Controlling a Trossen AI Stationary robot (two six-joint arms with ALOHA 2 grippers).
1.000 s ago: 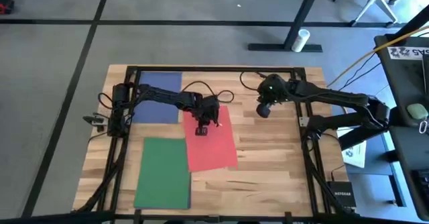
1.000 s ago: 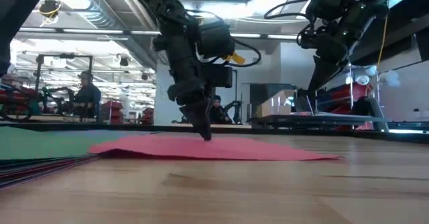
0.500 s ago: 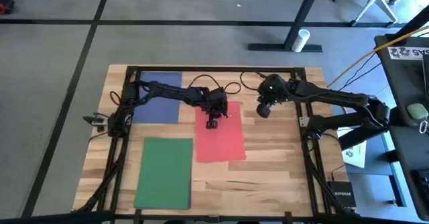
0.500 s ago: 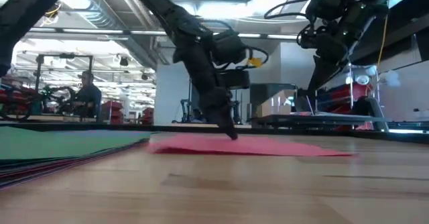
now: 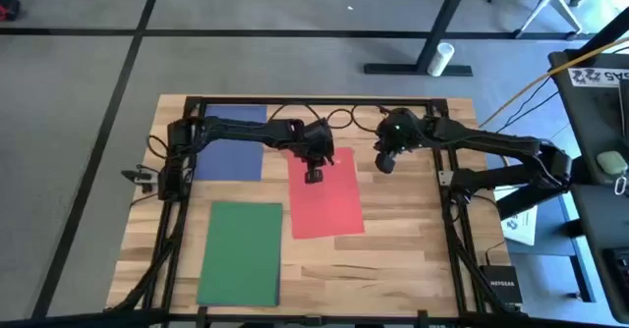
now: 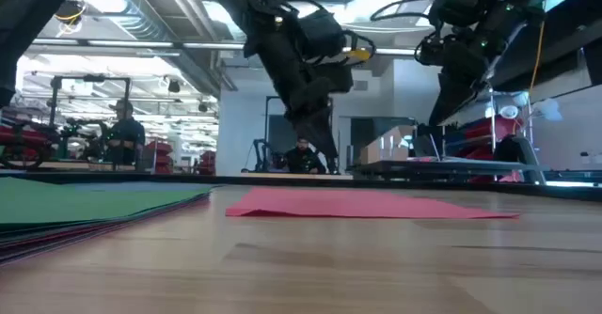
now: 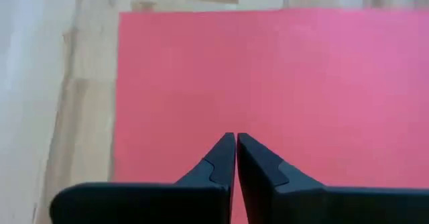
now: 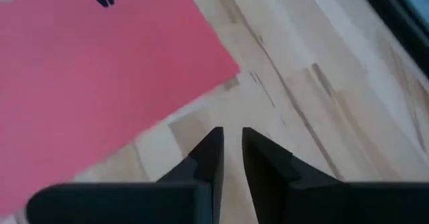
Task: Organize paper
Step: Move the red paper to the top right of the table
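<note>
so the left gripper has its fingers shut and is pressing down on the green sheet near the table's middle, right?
Not quite. The left gripper has its fingers shut, but it is over the red sheet, not the green sheet. The low view shows it lifted clear of the paper; the high view shows which sheet.

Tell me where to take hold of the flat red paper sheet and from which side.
The red paper sheet lies flat on the wooden table, clear of the other sheets, so no face offers a pinch. Probably best: press down from above near its far short edge, where the left pincer hangs shut, and slide.
</note>
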